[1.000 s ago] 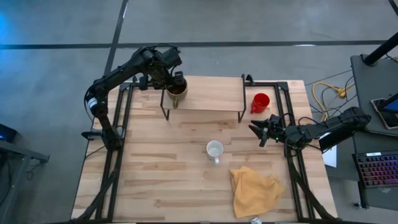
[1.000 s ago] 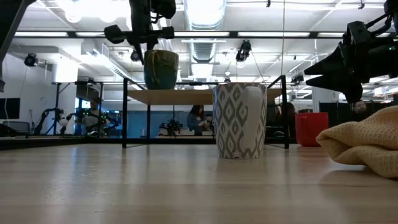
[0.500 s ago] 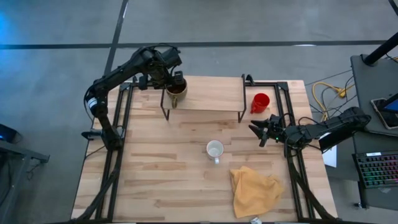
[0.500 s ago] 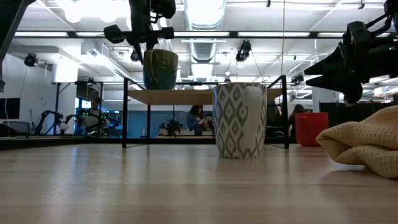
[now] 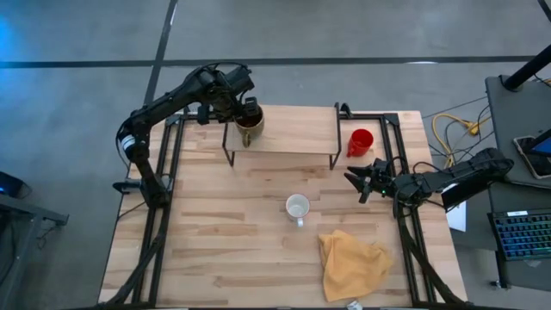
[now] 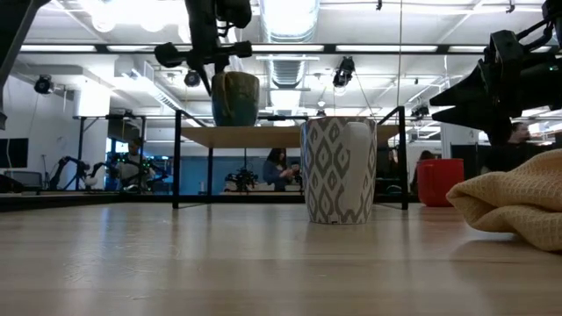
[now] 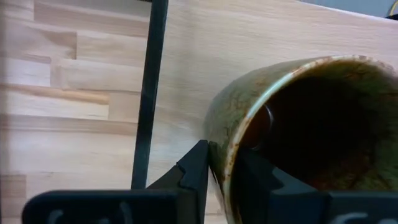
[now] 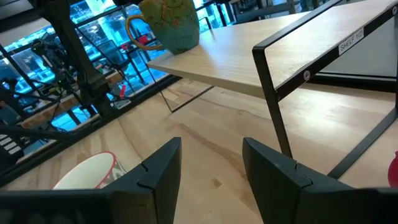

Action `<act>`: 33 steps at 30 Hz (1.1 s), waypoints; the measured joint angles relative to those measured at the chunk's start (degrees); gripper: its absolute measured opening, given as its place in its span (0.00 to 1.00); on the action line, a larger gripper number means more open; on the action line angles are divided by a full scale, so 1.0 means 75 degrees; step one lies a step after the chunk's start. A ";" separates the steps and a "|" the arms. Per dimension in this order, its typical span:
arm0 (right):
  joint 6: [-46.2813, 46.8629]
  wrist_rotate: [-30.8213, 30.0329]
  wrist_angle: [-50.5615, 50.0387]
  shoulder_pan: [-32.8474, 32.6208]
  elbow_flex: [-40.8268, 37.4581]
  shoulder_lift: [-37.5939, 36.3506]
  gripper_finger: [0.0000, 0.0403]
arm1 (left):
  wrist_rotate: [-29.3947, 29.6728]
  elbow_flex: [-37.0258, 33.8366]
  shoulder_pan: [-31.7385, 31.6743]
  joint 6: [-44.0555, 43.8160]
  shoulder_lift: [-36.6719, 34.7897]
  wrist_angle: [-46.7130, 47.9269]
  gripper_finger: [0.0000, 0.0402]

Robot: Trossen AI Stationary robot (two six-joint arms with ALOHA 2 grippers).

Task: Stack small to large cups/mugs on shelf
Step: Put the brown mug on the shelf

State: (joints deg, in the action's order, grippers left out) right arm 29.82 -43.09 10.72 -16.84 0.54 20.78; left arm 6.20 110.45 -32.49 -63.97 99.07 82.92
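Note:
My left gripper (image 5: pixel 248 110) is shut on the dark brown mug (image 5: pixel 250 128) over the left end of the shelf (image 5: pixel 293 129). In the low view the mug (image 6: pixel 234 98) stands upright with its base at the shelf board (image 6: pixel 290 135); whether it touches, I cannot tell. The white patterned mug (image 5: pixel 298 207) stands on the tabletop in front of the shelf. The red mug (image 5: pixel 360 142) stands on the tabletop beside the shelf's right end. My right gripper (image 5: pixel 357 182) is open and empty near the right edge, between the red and the white mug. My left gripper holds the brown mug by its rim (image 7: pixel 225 163), one finger (image 7: pixel 254 182) inside the mug and one finger (image 7: pixel 195 169) outside. The fingers come from above, pointing down. The mug hangs upright below them, over the shelf's left end.
A yellow-orange cloth (image 5: pixel 353 265) lies crumpled at the table's near right. The shelf's thin black legs (image 8: pixel 277 118) stand between my right gripper and the board. The rest of the shelf board to the mug's right is bare. A person (image 6: pixel 279 167) sits in the room behind.
My left gripper has carried the brown mug a little toward the table's right edge along the shelf, keeping it upright.

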 joint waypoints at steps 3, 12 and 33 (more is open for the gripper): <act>0.0000 0.0000 0.0000 0.0000 0.0002 0.0002 0.41 | -0.0029 -0.0032 0.0000 0.0042 -0.0005 0.0074 0.11; 0.0000 0.0000 -0.0003 0.0000 0.0001 0.0006 0.41 | -0.0075 -0.0023 0.0041 0.0246 -0.0070 0.0153 0.12; 0.0000 0.0000 -0.0095 -0.0002 0.0002 0.0006 0.41 | -0.0184 0.0047 0.0052 0.0564 -0.0697 0.0073 0.36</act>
State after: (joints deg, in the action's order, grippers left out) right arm 29.82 -43.09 10.00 -16.85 0.55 20.82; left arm 4.82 110.80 -32.10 -59.75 93.84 83.46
